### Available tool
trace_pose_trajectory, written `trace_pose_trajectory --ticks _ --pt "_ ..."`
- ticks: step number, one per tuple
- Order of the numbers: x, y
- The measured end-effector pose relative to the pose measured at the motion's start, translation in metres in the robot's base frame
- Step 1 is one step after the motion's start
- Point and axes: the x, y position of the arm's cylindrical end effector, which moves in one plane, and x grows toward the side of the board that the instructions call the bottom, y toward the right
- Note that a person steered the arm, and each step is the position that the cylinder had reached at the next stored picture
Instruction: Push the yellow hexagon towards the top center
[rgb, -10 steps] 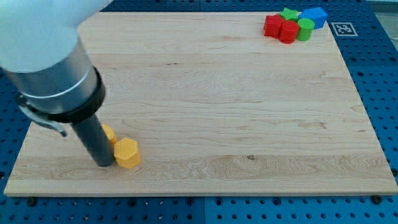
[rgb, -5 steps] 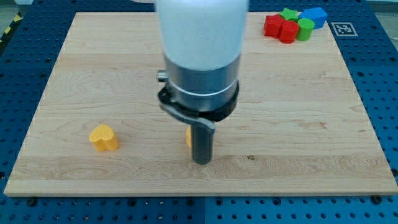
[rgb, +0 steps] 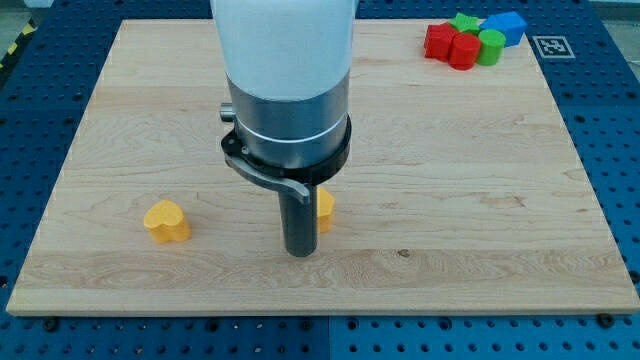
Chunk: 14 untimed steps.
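The yellow hexagon (rgb: 325, 209) lies on the wooden board (rgb: 450, 180) below its centre, mostly hidden behind my rod. My tip (rgb: 300, 252) rests on the board just left of and below the hexagon, touching or nearly touching it. A second yellow block (rgb: 166, 221), heart-like in shape, lies well to the view's left of my tip.
A cluster sits at the board's top right corner: two red blocks (rgb: 450, 45), two green blocks (rgb: 480, 40) and a blue block (rgb: 506, 26). A marker tag (rgb: 551, 46) lies just off the board's top right edge.
The hexagon has been pushed far right from beside the other yellow block. My tip has since shifted slightly left, so the hexagon now shows on the rod's right side.
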Motion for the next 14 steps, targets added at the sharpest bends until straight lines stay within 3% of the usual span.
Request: trace_pose_trajectory --ticks 3,8,14 --pt "-0.039 0.013" --pt "-0.145 0.083" --pt "-0.267 0.083"
